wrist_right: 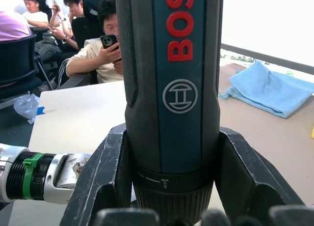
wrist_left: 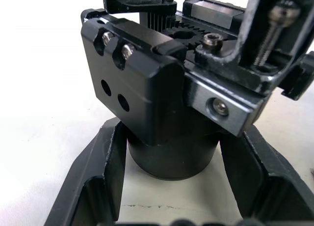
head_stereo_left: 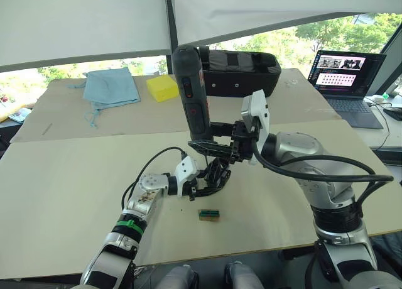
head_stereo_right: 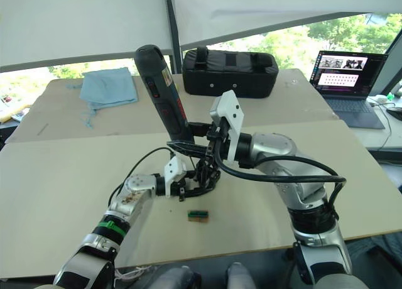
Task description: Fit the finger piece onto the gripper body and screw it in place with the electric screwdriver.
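From my remote station I judged the main risk to be the bit skating off the screw, because the tool stood tilted rather than square over the part. On the left, my left hand (head_stereo_left: 210, 179) rested low on the pale tabletop (head_stereo_left: 75, 195), its black fingers (wrist_left: 95, 186) pressed against the round base of the small chunky black plastic gripper body (wrist_left: 147, 98), pinching it; a sideways push could twist the part out of that hold. I could not tell whether the finger piece was already seated on it. Directly above, the thick dark grey cylindrical electric screwdriver (head_stereo_left: 191, 97) leaned up and away, its tip coming down onto the gripper body. To the right, my right hand (head_stereo_left: 235, 141) clamped the screwdriver's lower barrel between both fingers (wrist_right: 105, 182), so a slip there would swing the heavy top.
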Controlling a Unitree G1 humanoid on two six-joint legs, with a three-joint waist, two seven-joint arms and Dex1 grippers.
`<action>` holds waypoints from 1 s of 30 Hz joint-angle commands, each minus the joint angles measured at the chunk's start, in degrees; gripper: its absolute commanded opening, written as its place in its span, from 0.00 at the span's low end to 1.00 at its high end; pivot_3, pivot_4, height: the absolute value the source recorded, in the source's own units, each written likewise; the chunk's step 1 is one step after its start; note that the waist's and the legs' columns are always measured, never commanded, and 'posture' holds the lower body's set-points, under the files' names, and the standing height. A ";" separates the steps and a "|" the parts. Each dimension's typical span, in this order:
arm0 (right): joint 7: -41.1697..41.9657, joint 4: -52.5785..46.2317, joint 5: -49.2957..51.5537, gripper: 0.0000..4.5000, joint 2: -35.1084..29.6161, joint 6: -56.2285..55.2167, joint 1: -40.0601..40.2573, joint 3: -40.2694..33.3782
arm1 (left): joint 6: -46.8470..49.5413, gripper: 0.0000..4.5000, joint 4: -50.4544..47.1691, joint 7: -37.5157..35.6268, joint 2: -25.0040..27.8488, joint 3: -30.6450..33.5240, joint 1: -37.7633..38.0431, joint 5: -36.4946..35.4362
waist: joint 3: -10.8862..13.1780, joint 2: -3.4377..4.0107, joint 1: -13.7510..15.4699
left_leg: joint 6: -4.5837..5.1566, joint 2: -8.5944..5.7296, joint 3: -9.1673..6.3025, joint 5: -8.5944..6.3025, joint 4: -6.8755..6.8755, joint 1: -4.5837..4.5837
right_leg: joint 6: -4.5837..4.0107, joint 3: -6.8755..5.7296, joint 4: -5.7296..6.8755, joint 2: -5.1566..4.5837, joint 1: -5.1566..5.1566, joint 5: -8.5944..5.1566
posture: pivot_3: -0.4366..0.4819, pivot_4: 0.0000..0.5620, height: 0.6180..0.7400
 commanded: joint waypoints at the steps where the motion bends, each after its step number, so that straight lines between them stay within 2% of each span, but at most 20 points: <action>1: -0.19 -1.39 0.85 0.43 0.42 -0.58 -0.35 -1.14 | 0.58 0.51 -0.45 0.62 0.65 0.14 -0.15 0.10 | 0.00 0.00 0.00 | 0.00 0.00 0.00 0.00 0.00 0.00 | 0.00 0.00 0.00 0.00 0.00 0.00 | 0.48 0.27 1.00; 30: 0.08 -0.73 0.36 0.43 0.34 -0.95 -0.76 -1.17 | -0.01 0.51 0.51 0.61 0.46 0.10 -0.57 0.26 | 0.00 0.00 -0.02 | 0.00 0.00 0.00 0.00 0.00 -0.01 | 0.00 0.00 0.00 0.00 -0.01 0.00 | 0.48 0.27 1.00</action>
